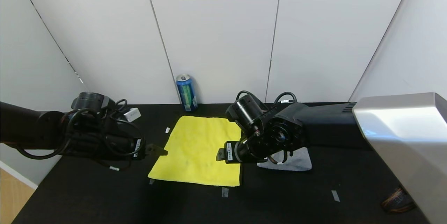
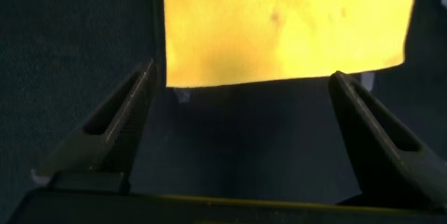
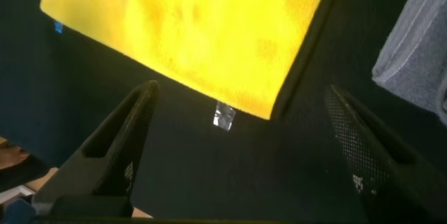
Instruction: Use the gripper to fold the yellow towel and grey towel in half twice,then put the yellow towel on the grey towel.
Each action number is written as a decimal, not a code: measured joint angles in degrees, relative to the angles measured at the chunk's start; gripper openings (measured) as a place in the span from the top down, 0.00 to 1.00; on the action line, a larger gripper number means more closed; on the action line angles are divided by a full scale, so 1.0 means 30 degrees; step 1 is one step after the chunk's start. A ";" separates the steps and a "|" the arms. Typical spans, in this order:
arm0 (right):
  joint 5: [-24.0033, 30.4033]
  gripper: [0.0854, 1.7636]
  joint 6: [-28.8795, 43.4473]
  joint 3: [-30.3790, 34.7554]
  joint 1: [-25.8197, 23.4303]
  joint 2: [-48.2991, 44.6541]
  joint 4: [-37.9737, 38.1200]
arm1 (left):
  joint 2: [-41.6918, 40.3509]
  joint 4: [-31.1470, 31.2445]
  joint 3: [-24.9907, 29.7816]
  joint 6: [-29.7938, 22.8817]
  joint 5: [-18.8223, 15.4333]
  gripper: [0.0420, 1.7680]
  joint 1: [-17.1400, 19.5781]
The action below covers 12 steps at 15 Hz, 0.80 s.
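I have the yellow towel (image 1: pixel 200 150) lying flat and unfolded on the black worktop (image 1: pixel 104 196), about in the middle. The grey towel (image 1: pixel 297 161) sits to its right, apart from it, and most of it is hidden behind my right arm, so I cannot tell how it is folded; only a pale grey corner shows in the head view and a grey edge (image 3: pixel 419 49) in the right wrist view.

My left gripper (image 1: pixel 157 150) hangs at the towel's left edge, about halfway along it, jaws apart with nothing between them. From the left wrist camera I see both fingers (image 2: pixel 119 119) spread wide over bare worktop, with a corner of the yellow towel (image 2: pixel 286 25) just beyond the tips.

My right gripper (image 1: pixel 220 154) is over the towel's right edge, near its front corner. Its jaws are also wide apart and hold nothing. The right wrist camera shows the towel's front corner (image 3: pixel 195 35) and its dark trim between the spread fingers (image 3: pixel 112 147), with a small tape mark (image 3: pixel 223 114) on the worktop just off the edge.

A blue can (image 1: pixel 186 93) stands upright at the back of the worktop against the wall, just behind the towel's far left corner. A few more tape marks (image 1: pixel 225 192) dot the worktop near the front.
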 joint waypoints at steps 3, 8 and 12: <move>0.0000 0.03 0.0179 0.0081 -0.0037 -0.0016 0.0646 | 0.0914 0.0008 0.0313 0.1296 0.0061 0.03 0.0289; 0.0028 0.03 0.0435 0.0110 0.0118 -0.0199 0.0683 | 0.1934 -0.0012 0.0569 0.2426 0.0045 0.03 0.1032; 0.0028 0.03 0.0455 0.0126 0.0130 -0.0345 0.0675 | 0.2662 0.0000 0.0581 0.2719 0.0033 0.03 0.1040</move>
